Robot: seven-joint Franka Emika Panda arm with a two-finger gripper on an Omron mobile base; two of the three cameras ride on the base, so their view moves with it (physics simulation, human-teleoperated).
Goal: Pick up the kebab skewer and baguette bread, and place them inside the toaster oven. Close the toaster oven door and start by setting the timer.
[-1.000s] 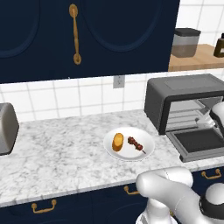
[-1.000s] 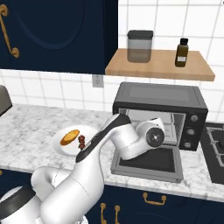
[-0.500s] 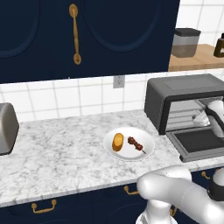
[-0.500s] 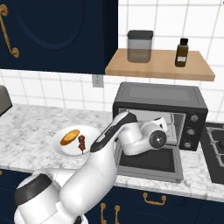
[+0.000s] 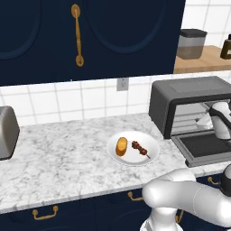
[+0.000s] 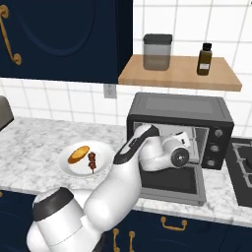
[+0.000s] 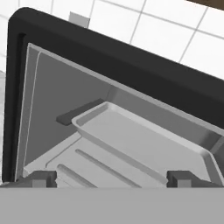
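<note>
Hand view looks straight into the toaster oven (image 7: pixel 122 87); a grey tray (image 7: pixel 144 140) sits on the rack inside. The gripper (image 7: pixel 111 179) has its finger tips spread wide at either side, with nothing between them. Judgement: the hand is at the mouth of the cavity because the door has just been dealt with, not to load anything.

Right base view: the toaster oven door (image 6: pixel 170 182) lies folded down flat in front of the oven, leaving the opening free for loading. The baguette bread (image 6: pixel 78 154) and kebab skewer (image 6: pixel 91 160) lie side by side on a white plate (image 6: pixel 106 150) on the counter, left of the oven and well apart from the gripper. Neither item is picked up yet.
</note>
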